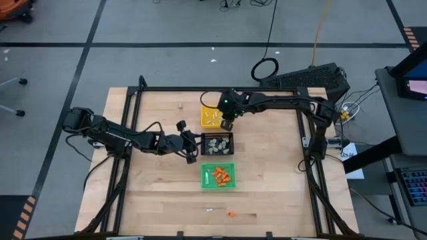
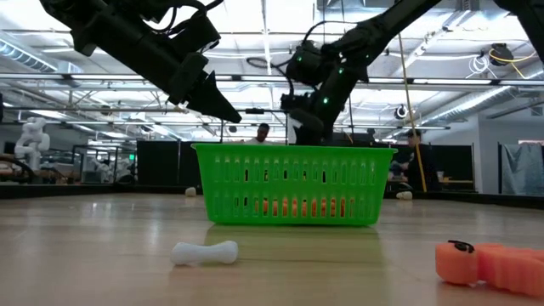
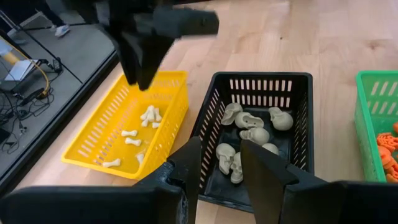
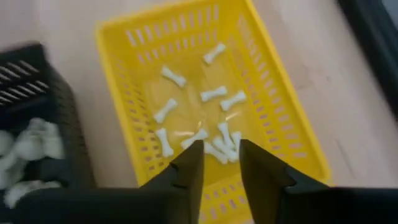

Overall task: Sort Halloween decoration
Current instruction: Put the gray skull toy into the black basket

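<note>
High view, straight down on a wooden table [image 1: 153,193]: three small square trays sit in a line near the middle. The yellow tray [image 1: 211,117] is farthest back, the black tray [image 1: 217,144] is in the middle, and the green tray [image 1: 218,175] is nearest the front. The right gripper [image 1: 227,124] hangs over the near edge of the yellow tray. The left gripper [image 1: 189,148] sits just beside the black tray's left side. Orange pieces [image 1: 221,176] fill the green tray, and one stray orange piece [image 1: 231,214] and a tiny white bone [image 1: 209,209] lie on bare wood near the front edge.

Low view, level with the tabletop: the stray white bone [image 2: 205,252] and the stray orange piece [image 2: 484,262] lie in front of the green tray [image 2: 293,185], and both arms reach down behind it.

Left wrist view: the left gripper [image 3: 227,169] has its fingers parted with nothing between them, above the near wall of the black tray [image 3: 255,130], which holds beige skulls [image 3: 252,134]. The yellow tray [image 3: 127,127] beside it holds white bones [image 3: 137,134], with the other arm's gripper [image 3: 140,56] hanging above it.

Right wrist view: the right gripper [image 4: 219,163] has its fingers a little apart and empty, over the yellow tray [image 4: 205,106], where white bones [image 4: 205,118] lie scattered on the floor. The black tray [image 4: 37,124] shows at one side.
</note>
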Robot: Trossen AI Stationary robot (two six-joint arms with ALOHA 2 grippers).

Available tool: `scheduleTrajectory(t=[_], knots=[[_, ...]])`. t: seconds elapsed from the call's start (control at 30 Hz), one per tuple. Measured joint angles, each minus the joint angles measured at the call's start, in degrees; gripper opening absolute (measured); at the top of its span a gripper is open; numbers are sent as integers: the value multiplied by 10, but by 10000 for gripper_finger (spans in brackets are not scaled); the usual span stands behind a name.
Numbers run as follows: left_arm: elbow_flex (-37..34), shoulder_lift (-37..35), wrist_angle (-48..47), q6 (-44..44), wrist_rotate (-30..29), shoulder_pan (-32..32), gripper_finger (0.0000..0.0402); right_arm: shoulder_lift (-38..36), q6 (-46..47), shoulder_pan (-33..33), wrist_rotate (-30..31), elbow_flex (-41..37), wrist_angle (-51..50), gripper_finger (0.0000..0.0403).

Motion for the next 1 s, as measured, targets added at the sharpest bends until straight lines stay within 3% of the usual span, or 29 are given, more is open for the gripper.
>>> scheduleTrajectory(t=[0.23,0.47,0.57,0.8,1.0], knots=[[0,0,0,0,0,0,113,-70,-2,31,0,0,-52,135],[0,-19,-29,-6,-60,-9,113,-187,11,118,1,-47,-101,138],[0,-31,-42,-16,-71,-17,113,-251,14,168,2,-128,-42,136],[0,-40,-45,-16,-76,-27,113,-379,14,280,2,-371,232,135],[1,-51,-46,-36,-108,-25,113,-416,8,303,4,-463,318,135]])
